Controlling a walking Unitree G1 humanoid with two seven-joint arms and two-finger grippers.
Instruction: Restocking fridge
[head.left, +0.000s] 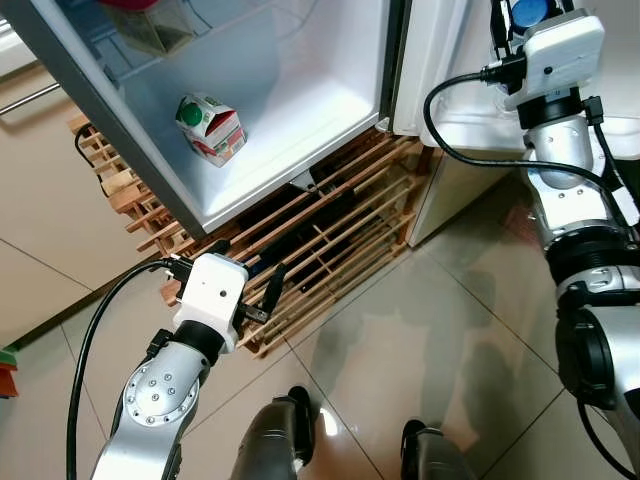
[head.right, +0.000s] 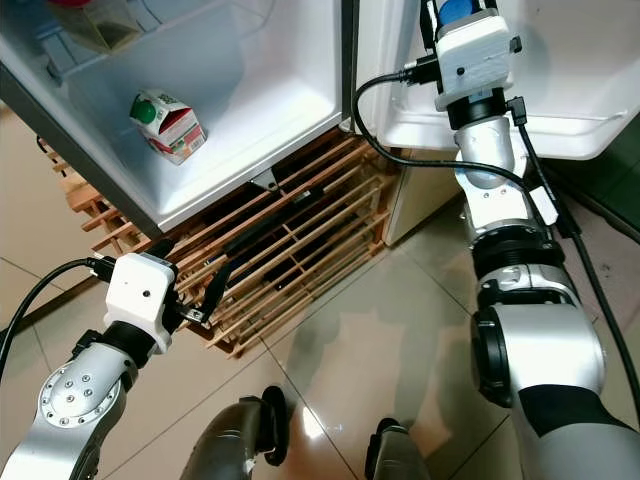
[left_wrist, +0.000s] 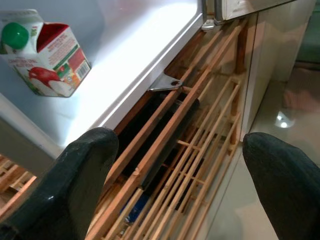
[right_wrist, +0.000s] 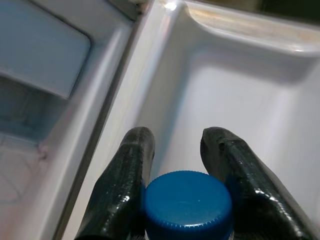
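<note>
open fridge (head.left: 300, 90), blue-capped bottle (right_wrist: 188, 204) between right gripper (right_wrist: 182, 165) fingers, left gripper (left_wrist: 180, 185) fingers wide

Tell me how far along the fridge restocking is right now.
Partly done, it seems. One juice carton already lies on the floor of the open fridge. In hand: the right gripper has its jaws shut on a blue-capped bottle, raised at the fridge door shelf. Left to do: set that bottle down. The left gripper hangs open and empty above the wooden rack.
</note>
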